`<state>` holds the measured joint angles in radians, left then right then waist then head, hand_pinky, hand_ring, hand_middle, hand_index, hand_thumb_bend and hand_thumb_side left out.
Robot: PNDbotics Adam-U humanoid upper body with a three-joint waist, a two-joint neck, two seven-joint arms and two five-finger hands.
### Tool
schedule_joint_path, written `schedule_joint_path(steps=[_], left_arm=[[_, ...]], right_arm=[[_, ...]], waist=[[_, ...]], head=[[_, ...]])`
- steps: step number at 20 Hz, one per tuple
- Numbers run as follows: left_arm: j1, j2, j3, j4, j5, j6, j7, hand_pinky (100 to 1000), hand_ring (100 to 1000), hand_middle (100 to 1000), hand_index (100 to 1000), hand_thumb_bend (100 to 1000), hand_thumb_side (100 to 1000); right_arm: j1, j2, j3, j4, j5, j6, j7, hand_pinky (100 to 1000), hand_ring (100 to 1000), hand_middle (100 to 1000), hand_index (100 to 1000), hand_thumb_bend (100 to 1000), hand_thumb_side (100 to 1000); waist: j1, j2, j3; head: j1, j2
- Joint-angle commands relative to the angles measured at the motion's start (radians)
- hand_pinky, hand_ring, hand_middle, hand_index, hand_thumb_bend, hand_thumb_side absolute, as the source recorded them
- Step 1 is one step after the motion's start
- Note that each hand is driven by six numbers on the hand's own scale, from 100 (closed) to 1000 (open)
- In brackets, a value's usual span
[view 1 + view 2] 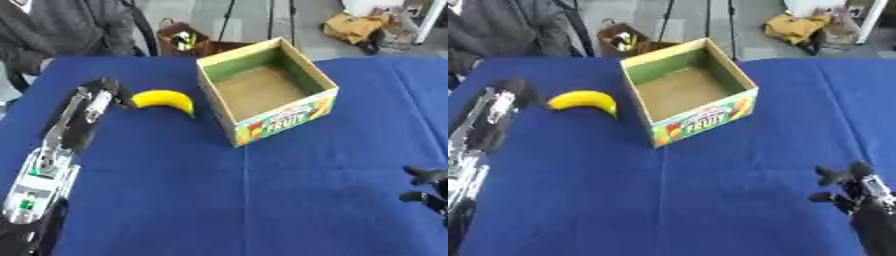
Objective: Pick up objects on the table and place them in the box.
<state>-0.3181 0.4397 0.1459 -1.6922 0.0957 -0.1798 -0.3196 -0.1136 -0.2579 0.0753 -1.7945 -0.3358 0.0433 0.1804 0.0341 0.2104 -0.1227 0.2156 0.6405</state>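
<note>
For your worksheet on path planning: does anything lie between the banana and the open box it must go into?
Nothing visible does. Only bare blue tablecloth separates the banana from the box; the left hand is at the banana's far end.

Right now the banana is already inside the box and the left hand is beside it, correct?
Not quite. The banana lies on the blue table, to the left of the box, not in it; the left eye view shows the box holding nothing. The left hand is indeed right beside the banana, at its left end.
</note>
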Motion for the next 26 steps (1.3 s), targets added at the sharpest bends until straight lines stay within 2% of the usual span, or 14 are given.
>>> schedule_joint_path(steps=[1, 4, 5, 9, 10, 13, 15, 18, 21, 23, 24, 26], left_arm=[[-0.051, 0.103, -0.028, -0.008, -0.048, 0.009, -0.043, 732, 695, 609, 757, 243, 529], [-0.122, 0.177, -0.059, 0.025, -0.093, 0.038, -0.088, 757, 704, 621, 759, 486, 540], [-0.146, 0.201, -0.072, 0.044, -0.108, 0.043, -0.103, 765, 704, 619, 755, 540, 531], [-0.246, 0.301, -0.12, 0.14, -0.17, 0.052, -0.164, 775, 701, 620, 746, 590, 473], [-0.271, 0.327, -0.137, 0.165, -0.186, 0.062, -0.18, 781, 702, 627, 749, 643, 461], [-0.348, 0.402, -0.189, 0.241, -0.233, 0.092, -0.205, 784, 709, 646, 761, 719, 492], [-0.4, 0.408, -0.22, 0.294, -0.265, 0.113, -0.201, 783, 697, 635, 754, 736, 487], [-0.478, 0.37, -0.259, 0.372, -0.313, 0.156, -0.18, 787, 683, 618, 742, 761, 471], [-0.53, 0.333, -0.292, 0.474, -0.376, 0.193, -0.147, 791, 678, 612, 735, 728, 421], [-0.601, 0.269, -0.303, 0.722, -0.6, 0.09, -0.075, 793, 679, 614, 737, 723, 414], [-0.625, 0.238, -0.285, 0.814, -0.748, 0.031, -0.027, 793, 679, 615, 738, 716, 396], [-0.647, 0.185, -0.218, 0.928, -1.06, -0.056, 0.074, 793, 680, 617, 740, 709, 396]], right_arm=[[-0.001, -0.019, 0.003, -0.012, 0.01, -0.01, 0.021, 692, 1000, 686, 658, 100, 895], [0.005, -0.025, 0.008, -0.011, 0.022, -0.012, 0.056, 698, 1000, 689, 670, 100, 901], [0.007, -0.026, 0.01, -0.009, 0.028, -0.012, 0.069, 695, 1000, 681, 669, 100, 903], [0.008, -0.025, 0.013, -0.002, 0.039, -0.01, 0.093, 684, 995, 654, 666, 100, 915], [0.008, -0.025, 0.014, -0.002, 0.039, -0.009, 0.094, 682, 992, 648, 664, 100, 919], [0.004, -0.025, 0.021, -0.001, 0.036, -0.006, 0.096, 680, 988, 641, 664, 100, 925], [0.002, -0.024, 0.024, -0.001, 0.035, -0.005, 0.097, 678, 983, 632, 663, 100, 928], [0.001, -0.026, 0.026, -0.002, 0.034, -0.003, 0.097, 676, 979, 625, 662, 100, 931], [0.0, -0.028, 0.028, -0.003, 0.033, -0.002, 0.098, 675, 976, 621, 661, 100, 933], [0.002, -0.028, 0.029, -0.002, 0.031, -0.002, 0.099, 675, 975, 619, 661, 100, 935], [0.003, -0.027, 0.029, -0.002, 0.031, -0.002, 0.099, 675, 975, 618, 661, 100, 936], [0.004, -0.025, 0.027, -0.002, 0.03, -0.001, 0.097, 674, 973, 616, 661, 100, 940]], waist=[[0.005, -0.022, 0.004], [0.01, -0.031, 0.005], [0.011, -0.034, 0.003], [0.01, -0.038, -0.015], [0.01, -0.038, -0.021], [0.008, -0.036, -0.038], [0.008, -0.035, -0.045], [0.008, -0.033, -0.052], [0.009, -0.033, -0.066], [0.008, -0.034, -0.074], [0.007, -0.034, -0.075], [0.004, -0.033, -0.075]], head=[[0.003, -0.008], [0.002, -0.003], [0.005, -0.002], [0.018, -0.001], [0.022, -0.003], [0.039, -0.005], [0.043, -0.006], [0.045, -0.009], [0.053, -0.012], [0.056, -0.011], [0.055, -0.011], [0.053, -0.012]])
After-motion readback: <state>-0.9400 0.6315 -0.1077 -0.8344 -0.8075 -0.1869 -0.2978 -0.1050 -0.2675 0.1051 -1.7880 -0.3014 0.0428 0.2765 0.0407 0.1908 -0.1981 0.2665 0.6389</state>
